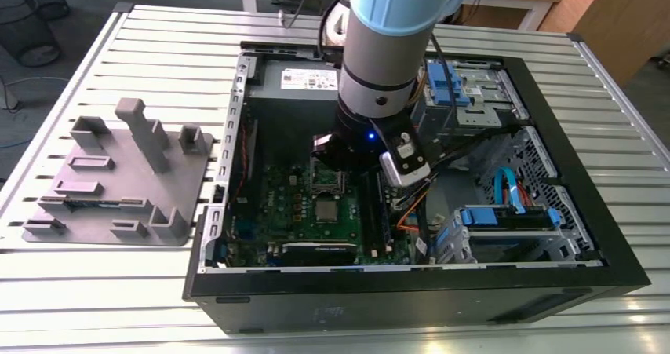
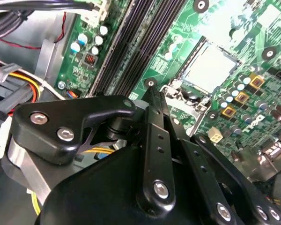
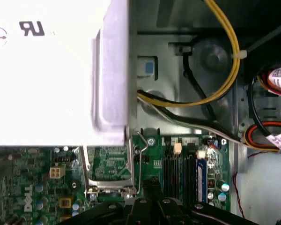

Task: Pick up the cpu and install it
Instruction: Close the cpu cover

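Slatted metal tabletop (image 1: 105, 291) carries an open computer case (image 1: 419, 299), and the arm reaches down into it. The end effector (image 2: 151, 93) hangs over the green board (image 2: 182, 33), its fingers (image 2: 154, 122) pressed together and pinching nothing. The cpu (image 2: 208, 65) lies just beyond the tips, flat in its socket, so placing looks done. The metal frame (image 3: 107, 171) next to the tips stands hinged up, not yet shut over the chip. Memory sticks (image 2: 131, 47) run close beside the end effector, yellow cables (image 3: 227, 51) loop farther off, and a grey tray (image 1: 115, 189) sits well apart, outside the case.
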Motion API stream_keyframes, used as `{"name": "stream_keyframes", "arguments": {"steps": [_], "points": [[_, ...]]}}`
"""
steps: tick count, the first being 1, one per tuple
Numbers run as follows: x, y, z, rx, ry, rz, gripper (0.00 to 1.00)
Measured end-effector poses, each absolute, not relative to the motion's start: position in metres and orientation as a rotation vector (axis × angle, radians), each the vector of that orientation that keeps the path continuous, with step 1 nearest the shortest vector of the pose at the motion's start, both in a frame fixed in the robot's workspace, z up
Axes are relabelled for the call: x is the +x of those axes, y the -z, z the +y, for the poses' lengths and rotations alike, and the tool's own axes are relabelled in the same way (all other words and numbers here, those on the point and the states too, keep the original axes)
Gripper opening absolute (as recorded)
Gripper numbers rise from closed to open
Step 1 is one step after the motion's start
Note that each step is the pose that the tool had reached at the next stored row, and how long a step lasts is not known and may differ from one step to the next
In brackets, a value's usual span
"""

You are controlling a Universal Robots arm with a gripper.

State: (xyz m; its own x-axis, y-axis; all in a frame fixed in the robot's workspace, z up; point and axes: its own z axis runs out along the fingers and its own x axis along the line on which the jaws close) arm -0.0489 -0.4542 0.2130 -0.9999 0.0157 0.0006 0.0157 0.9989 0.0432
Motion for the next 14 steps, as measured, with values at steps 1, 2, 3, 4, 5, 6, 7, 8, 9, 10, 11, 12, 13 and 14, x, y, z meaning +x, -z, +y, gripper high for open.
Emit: {"name": "stream_keyframes", "arguments": {"steps": [1, 2, 3, 4, 5, 6, 7, 8, 9, 10, 11, 12, 13, 14], "points": [[-0.0488, -0.213, -0.454, -0.025, 0.068, -3.14, 0.11], [-0.0487, -0.213, -0.454, -0.025, 0.068, -3.14, 0.11], [-0.0487, -0.2128, -0.4538, -0.023, 0.068, -3.14, 0.11], [-0.0486, -0.2127, -0.4537, -0.013, 0.068, -3.14, 0.11], [-0.0487, -0.2127, -0.4537, 0.003, 0.068, -3.14, 0.11], [-0.0487, -0.2126, -0.4537, 0.026, 0.068, -3.14, 0.11], [-0.0486, -0.2124, -0.4537, 0.05, 0.068, -3.139, 0.11], [-0.0486, -0.2121, -0.4536, 0.076, 0.068, -3.139, 0.11], [-0.0487, -0.212, -0.4537, 0.101, 0.069, -3.138, 0.11], [-0.0486, -0.2117, -0.4537, 0.127, 0.069, -3.137, 0.11], [-0.0486, -0.2116, -0.4537, 0.15, 0.069, -3.136, 0.11], [-0.0486, -0.2114, -0.4537, 0.173, 0.07, -3.136, 0.11], [-0.0486, -0.2112, -0.4537, 0.196, 0.071, -3.135, 0.11], [-0.0486, -0.211, -0.4537, 0.218, 0.072, -3.134, 0.11]]}}
